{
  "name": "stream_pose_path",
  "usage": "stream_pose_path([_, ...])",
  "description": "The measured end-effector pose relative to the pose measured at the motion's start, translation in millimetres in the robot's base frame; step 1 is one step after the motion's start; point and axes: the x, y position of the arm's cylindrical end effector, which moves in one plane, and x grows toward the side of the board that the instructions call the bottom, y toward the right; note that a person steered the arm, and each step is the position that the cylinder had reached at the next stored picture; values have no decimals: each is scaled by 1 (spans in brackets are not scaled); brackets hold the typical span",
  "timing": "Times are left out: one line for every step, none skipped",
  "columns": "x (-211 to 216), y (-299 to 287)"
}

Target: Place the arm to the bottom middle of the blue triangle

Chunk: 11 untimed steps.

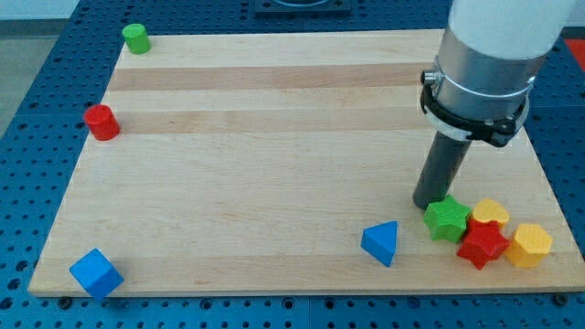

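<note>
The blue triangle (381, 242) lies near the board's bottom edge, right of the middle. My tip (427, 203) rests on the board up and to the right of the triangle, a short gap away. The tip sits just left of and above a green star block (447, 219), nearly touching it. The rod (442, 169) rises from the tip to the arm's grey and white body at the view's top right.
A red star (482, 244), a yellow heart-like block (491, 214) and a yellow hexagon (529, 245) cluster right of the green star. A blue cube (96, 272) sits bottom left, a red cylinder (101, 122) at the left edge, a green cylinder (136, 37) top left.
</note>
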Motion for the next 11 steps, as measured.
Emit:
stream_pose_path([0,-2])
stream_pose_path([0,-10])
stream_pose_path([0,-45])
stream_pose_path([0,-81])
stream_pose_path([2,-108])
stream_pose_path([36,-120])
stream_pose_path([82,-121])
stream_pose_path([95,-121])
stream_pose_path([95,-121])
stream_pose_path([89,-113])
stream_pose_path([71,-69])
